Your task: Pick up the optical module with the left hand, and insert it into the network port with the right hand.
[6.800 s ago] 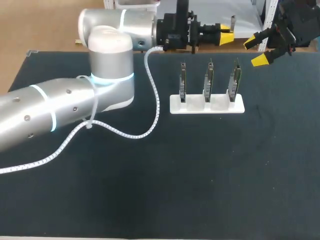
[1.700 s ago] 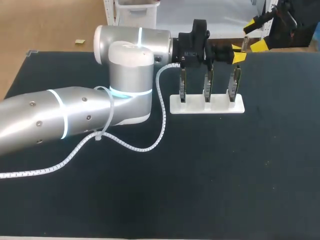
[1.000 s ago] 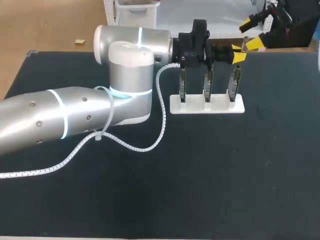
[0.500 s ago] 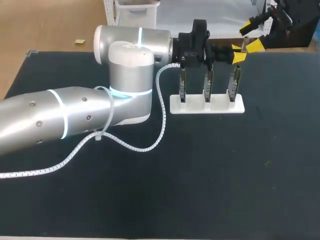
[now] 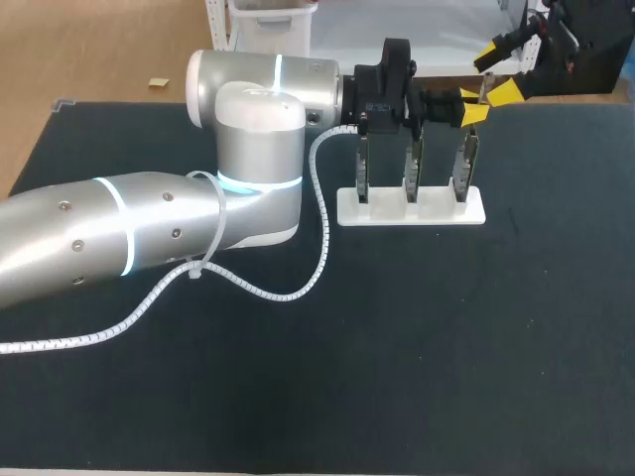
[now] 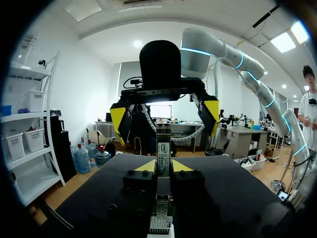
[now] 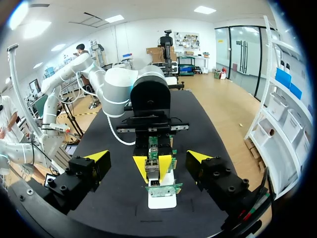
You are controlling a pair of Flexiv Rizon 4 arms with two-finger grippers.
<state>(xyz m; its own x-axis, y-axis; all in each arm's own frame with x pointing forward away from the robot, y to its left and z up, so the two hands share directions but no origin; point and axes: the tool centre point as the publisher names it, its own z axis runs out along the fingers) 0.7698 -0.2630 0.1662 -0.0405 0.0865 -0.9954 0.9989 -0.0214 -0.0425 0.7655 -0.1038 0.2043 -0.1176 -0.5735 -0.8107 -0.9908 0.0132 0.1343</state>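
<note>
My left fingers are pinched shut on the lower part of the optical module. One yellow tip presses against each flat face, so the gap between them is only as wide as the thin board. The module is held upright in the air above and beyond the white holder, which sits on the table close to the far edge, a little right of the middle. Three other boards stand upright in the holder's right, middle and left slots, clear of my grip. My left arm comes in from the table's left edge, and its white coiled cable loops down beside the holder. My right fingers hang over the far edge toward the right corner, spread wide and holding nothing. They point back at the holder, with the module and my left tips lined up in the open space ahead of them, touching neither
</note>
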